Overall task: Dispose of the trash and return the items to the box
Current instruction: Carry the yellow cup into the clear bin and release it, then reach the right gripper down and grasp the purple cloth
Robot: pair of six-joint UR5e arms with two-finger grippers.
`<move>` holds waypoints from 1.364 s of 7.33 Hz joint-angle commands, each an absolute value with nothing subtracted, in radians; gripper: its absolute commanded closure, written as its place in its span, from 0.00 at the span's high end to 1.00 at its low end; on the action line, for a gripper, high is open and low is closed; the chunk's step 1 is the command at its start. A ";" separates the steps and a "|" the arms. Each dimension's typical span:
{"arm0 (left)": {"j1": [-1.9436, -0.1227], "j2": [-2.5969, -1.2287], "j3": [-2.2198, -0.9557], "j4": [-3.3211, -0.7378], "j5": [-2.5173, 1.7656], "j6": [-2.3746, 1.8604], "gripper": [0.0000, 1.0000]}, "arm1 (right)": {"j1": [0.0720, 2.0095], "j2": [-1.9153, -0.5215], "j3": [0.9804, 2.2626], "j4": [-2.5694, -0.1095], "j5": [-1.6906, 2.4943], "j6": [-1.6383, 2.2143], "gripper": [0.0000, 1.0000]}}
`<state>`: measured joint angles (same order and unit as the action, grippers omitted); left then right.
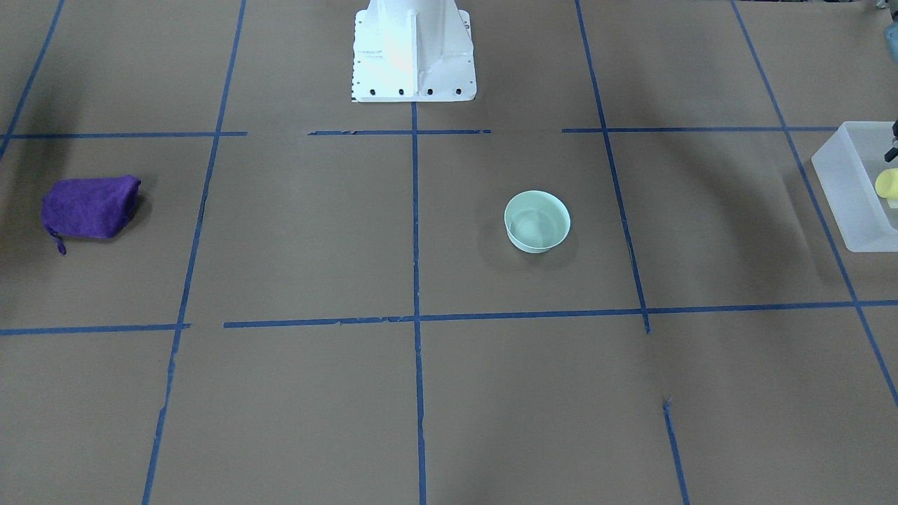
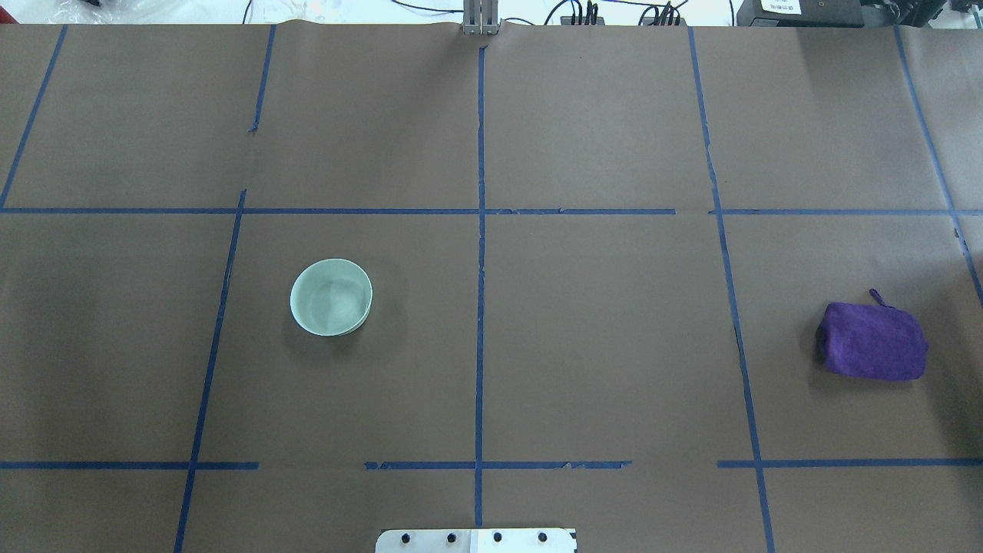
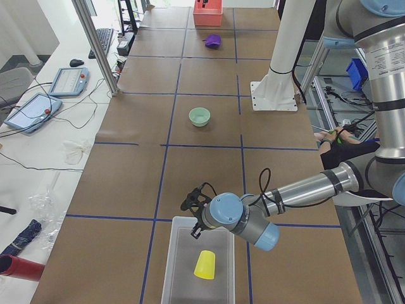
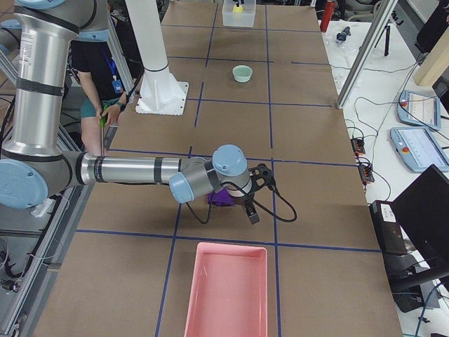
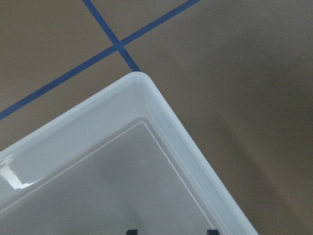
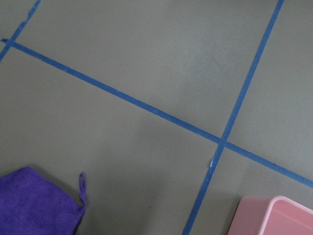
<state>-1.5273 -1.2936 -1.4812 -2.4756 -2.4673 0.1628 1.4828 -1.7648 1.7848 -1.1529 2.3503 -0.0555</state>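
A yellow tumbler cup (image 3: 205, 265) lies inside the translucent white bin (image 3: 172, 266) at the table's end on the robot's left, apparently on its side and alone in there. The mint-green bowl (image 2: 331, 296) stands upright and empty on the brown paper-covered table (image 2: 614, 346), well apart from the bin, in a square of blue tape lines (image 2: 480, 307) just to the robot's left of the centre line.

The left gripper (image 3: 197, 221) hangs over the bin's far corner, near the cup but not touching it. In the left wrist view its two dark fingertips (image 5: 131, 231) sit spread apart with nothing between them, above the bin's bare floor.

On the other side of the table, the right gripper (image 4: 252, 205) hovers well above the table near the purple cloth (image 2: 872, 342), which lies bunched on the paper, partly hidden under the wrist in the side view. Its jaws are wide apart. A pink bin (image 4: 226, 288) lies near it at the table's right end. The white robot base (image 1: 414, 52) stands at the middle of the robot's edge of the table.
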 commanded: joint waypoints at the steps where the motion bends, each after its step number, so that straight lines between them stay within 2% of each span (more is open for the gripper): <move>1: -1.526 -1.365 -1.526 -2.417 -2.462 0.115 1.00 | 1.422 -1.761 1.895 -1.154 2.372 0.163 1.00; 2: -1.526 -1.371 -1.549 -2.393 -2.462 0.115 1.00 | 1.355 -1.766 1.943 -1.129 2.361 0.216 1.00; 4: -1.528 -1.374 -1.575 -2.393 -2.462 0.115 1.00 | 1.222 -1.814 1.945 -0.954 2.323 0.442 1.00; 5: -1.528 -1.373 -1.594 -2.393 -2.464 0.115 1.00 | 1.089 -1.865 1.945 -0.839 2.183 0.559 1.00; 10: -1.531 -1.378 -1.595 -2.395 -2.462 0.115 1.00 | 0.620 -1.870 1.956 -0.822 1.723 0.791 0.99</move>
<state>-1.5289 -1.3772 -1.5950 -2.3940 -2.4621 0.1151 0.7211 -1.8698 1.9579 -0.8181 1.8307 0.7536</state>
